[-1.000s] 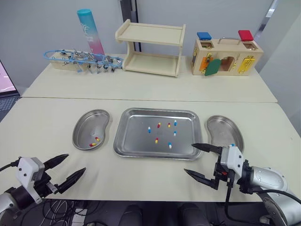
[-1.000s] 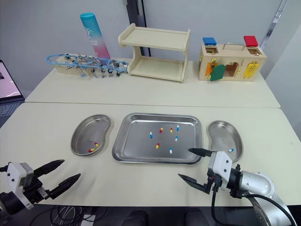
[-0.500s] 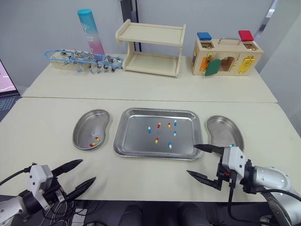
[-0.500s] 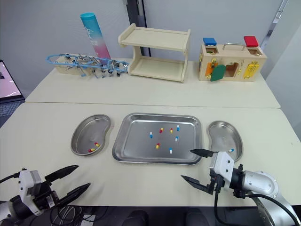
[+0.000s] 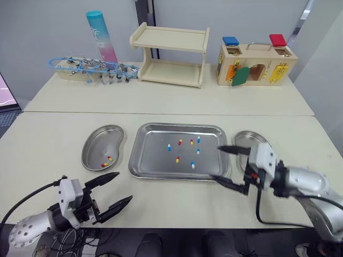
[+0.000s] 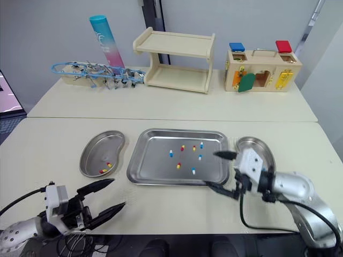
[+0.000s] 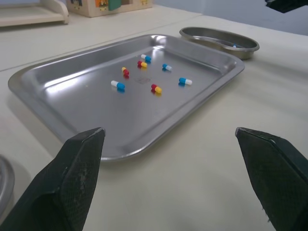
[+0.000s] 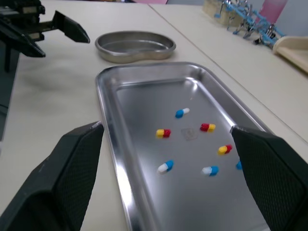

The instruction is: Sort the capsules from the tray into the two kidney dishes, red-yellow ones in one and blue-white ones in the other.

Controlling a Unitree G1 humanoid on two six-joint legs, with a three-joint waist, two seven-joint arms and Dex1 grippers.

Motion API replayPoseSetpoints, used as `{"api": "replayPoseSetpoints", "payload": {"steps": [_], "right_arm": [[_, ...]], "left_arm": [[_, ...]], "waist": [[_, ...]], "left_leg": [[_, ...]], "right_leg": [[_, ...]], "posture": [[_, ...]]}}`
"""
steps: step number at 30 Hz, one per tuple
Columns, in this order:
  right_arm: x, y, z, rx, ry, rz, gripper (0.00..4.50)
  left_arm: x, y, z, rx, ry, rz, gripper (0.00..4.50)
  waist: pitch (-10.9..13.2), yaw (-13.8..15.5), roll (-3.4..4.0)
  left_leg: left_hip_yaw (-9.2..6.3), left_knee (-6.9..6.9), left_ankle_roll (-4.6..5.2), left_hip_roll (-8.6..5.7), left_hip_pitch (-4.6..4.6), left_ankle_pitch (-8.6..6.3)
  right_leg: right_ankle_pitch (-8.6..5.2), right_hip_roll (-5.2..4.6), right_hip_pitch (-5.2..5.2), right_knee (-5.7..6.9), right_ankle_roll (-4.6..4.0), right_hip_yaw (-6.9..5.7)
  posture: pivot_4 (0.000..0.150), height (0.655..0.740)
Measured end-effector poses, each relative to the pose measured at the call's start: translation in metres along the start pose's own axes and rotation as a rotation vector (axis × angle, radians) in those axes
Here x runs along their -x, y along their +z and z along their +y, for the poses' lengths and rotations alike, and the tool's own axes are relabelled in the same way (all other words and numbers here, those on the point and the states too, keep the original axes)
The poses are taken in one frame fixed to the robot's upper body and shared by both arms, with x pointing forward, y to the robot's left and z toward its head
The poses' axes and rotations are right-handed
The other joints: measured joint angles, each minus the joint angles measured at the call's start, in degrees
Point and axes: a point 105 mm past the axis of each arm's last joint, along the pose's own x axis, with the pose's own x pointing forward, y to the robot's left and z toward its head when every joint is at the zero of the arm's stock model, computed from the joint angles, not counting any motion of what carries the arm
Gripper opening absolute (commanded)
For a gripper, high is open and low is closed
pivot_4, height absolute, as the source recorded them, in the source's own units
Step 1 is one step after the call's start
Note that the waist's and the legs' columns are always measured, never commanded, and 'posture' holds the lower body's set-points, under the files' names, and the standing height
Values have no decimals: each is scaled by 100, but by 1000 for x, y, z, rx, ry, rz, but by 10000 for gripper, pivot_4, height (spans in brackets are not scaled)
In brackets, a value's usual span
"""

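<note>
The left gripper [image 5: 124, 186] sits low at the near left, its two black fingers spread wide and pointing forward and to the right; behind it a white wrist block [image 5: 68, 191] joins the silver left forearm [image 5: 29, 235], and a black cable [image 5: 27, 199] loops off the wrist. The right gripper [image 5: 215, 163] reaches inward from the right, fingers wide apart with tips pointing left; the silver right forearm [image 5: 305, 182] bends away behind it.

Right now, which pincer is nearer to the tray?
Right. The right pincer is at the tray's right edge; the left pincer is apart, over the table before its left corner.
</note>
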Motion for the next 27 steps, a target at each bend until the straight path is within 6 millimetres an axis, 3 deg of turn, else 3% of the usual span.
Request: {"api": "replayPoseSetpoints", "payload": {"steps": [3,7,12,17,27], "right_arm": [[-24,7,-6,4,3,31,44491],[-62,2,-6,-16,24,102,44491],[-98,-9,-7,-42,-5,173,32087],[-138,-20,0,-60,-40,244,32087],[-161,-41,-10,-112,-96,352,32087]], "left_arm": [[-9,3,-1,1,-11,-7,45000],[-14,4,2,9,2,-5,45000],[-20,8,2,9,5,-6,45000],[-28,16,0,-10,-3,-18,45000],[-30,17,-3,0,1,-7,45000]], "waist": [[-1,20,-1],[1,22,1],[1,15,1],[1,-25,2],[3,-61,5]], "left_leg": [[-3,-3,0,-1,-9,0],[-4,-3,0,-1,-16,0],[-4,-3,0,0,-17,0],[-3,-5,0,1,-17,0],[-2,-6,0,1,-19,0]], "right_leg": [[0,0,-7,-3,0,-4],[0,-1,-17,2,-1,-4],[1,-1,-21,6,-1,-4],[1,1,-26,9,-2,-3],[1,1,-30,10,-3,-2]], "posture": [[1500,7400],[1500,7400],[1500,7400],[1500,7400],[1500,7400]]}}
